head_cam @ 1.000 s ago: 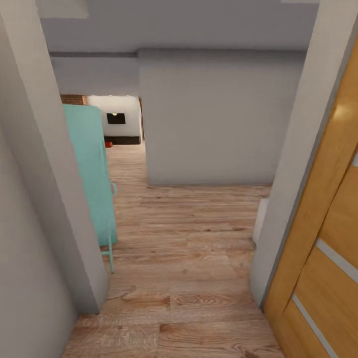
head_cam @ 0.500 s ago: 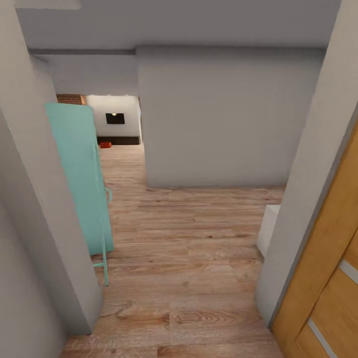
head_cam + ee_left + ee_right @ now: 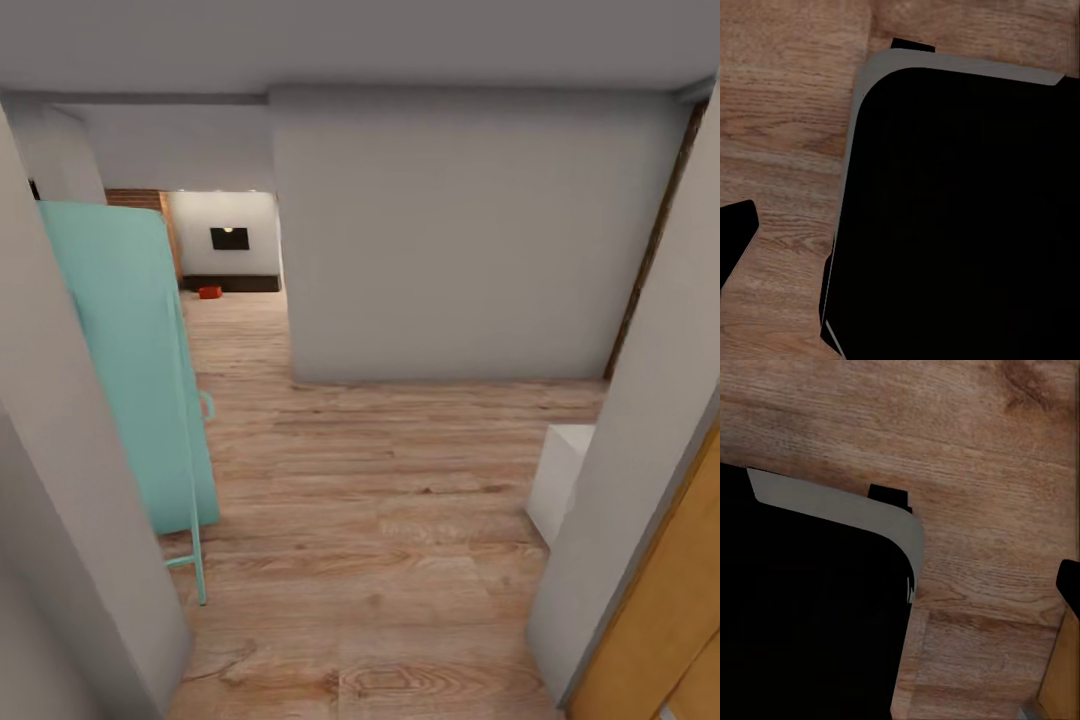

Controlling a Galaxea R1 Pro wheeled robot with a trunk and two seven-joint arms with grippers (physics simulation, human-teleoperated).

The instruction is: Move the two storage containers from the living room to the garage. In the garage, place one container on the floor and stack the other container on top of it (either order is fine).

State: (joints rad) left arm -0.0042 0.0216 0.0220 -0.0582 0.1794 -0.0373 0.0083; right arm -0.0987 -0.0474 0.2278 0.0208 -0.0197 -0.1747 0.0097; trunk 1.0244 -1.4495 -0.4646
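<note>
Far down the hallway, one small orange-red storage container [image 3: 209,292] sits on the wood-plank floor of the living room, in front of the long low dark cabinet [image 3: 232,283]. Above it hangs the black TV [image 3: 229,238], with red brick [image 3: 135,198] to its left. Both wrist views look down at the light wood planks and the robot's black base [image 3: 960,217] [image 3: 802,615]. A dark fingertip [image 3: 733,234] pokes in at the edge of the left wrist view. Another dark fingertip [image 3: 1069,586] shows in the right wrist view. Whether either gripper is open or shut is unclear.
I am in a doorway between grey wall edges [image 3: 60,520] [image 3: 640,480]. A teal board [image 3: 130,370] stands upright on the left, a wood-panelled door [image 3: 660,640] at the lower right. A white box [image 3: 560,480] sits at the right; a grey wall [image 3: 450,240] faces me.
The camera has moved forward a little in the doorway. The door frame and the wood-panelled door have slid outward, and more of the hallway and the white box shows.
</note>
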